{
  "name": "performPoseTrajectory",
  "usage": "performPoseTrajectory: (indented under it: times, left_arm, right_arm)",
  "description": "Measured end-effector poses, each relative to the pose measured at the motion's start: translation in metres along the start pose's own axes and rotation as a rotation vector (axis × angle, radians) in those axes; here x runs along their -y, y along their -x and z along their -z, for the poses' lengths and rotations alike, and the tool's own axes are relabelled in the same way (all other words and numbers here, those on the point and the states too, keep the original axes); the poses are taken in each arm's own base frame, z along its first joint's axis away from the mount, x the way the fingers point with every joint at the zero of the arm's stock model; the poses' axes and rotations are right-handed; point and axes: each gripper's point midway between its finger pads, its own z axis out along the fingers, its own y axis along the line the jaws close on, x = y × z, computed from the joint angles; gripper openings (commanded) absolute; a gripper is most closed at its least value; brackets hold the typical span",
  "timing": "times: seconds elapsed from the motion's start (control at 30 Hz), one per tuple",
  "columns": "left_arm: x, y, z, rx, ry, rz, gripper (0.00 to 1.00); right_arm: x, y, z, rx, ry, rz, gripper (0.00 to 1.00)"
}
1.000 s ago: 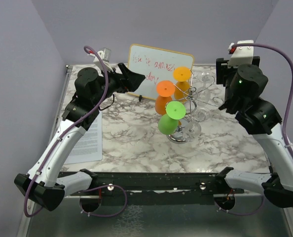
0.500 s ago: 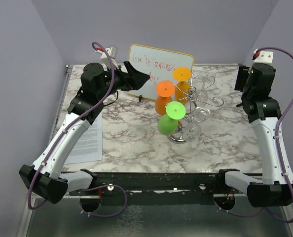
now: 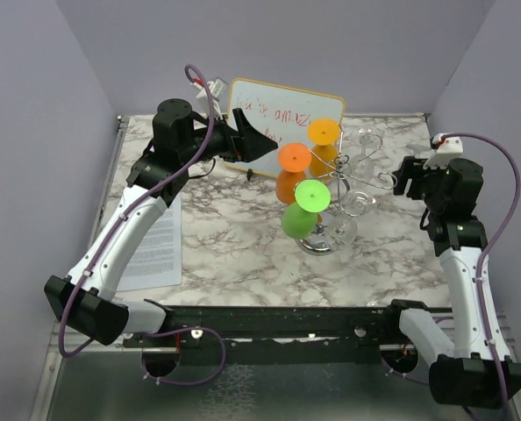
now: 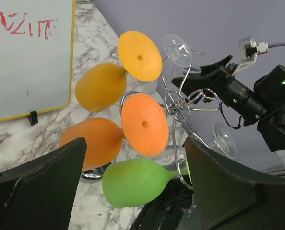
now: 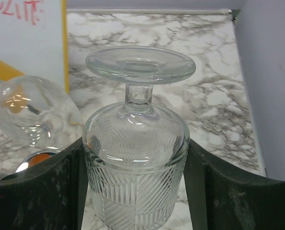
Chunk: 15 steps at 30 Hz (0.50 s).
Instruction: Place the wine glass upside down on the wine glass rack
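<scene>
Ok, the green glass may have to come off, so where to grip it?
Probably across the green glass at its bowl, from the left arm's side: the bowl juts clear of the rack wires, while the stem runs into them. The left gripper is open; the right gripper holds the wine glass.

My left arm [image 3: 129,237] climbs from its base at the near left edge, elbow bent, forearm reaching toward the far side, wrist turned to the right. My left gripper [image 3: 250,139] points rightward, jaws spread wide with nothing between them. My right arm [image 3: 467,281] stands tall from the near right corner, forearm close to upright in the overhead view. Its wrist is folded over at the top so that my right gripper [image 3: 408,178] faces left. Its two dark fingers [image 5: 61,191] press either side of the bowl of an inverted wine glass [image 5: 136,158], foot uppermost.
</scene>
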Motion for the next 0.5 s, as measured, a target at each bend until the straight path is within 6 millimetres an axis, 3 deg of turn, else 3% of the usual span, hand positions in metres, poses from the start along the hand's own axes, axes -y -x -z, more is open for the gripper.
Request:
performPoseTrajectory:
  times: [0.17,0.5]
  left_arm:
    - [0.001,-0.005,0.003,-0.034,-0.016,-0.001,0.85]
    - [0.0,-0.008,0.004,-0.052,-0.028,-0.009,0.85]
  right_arm:
    - [-0.027,0.002,0.005,0.072,0.143,-0.011,0.01]
    - [-0.048,-0.008,0.023,0.182,0.248,-0.041,0.01]
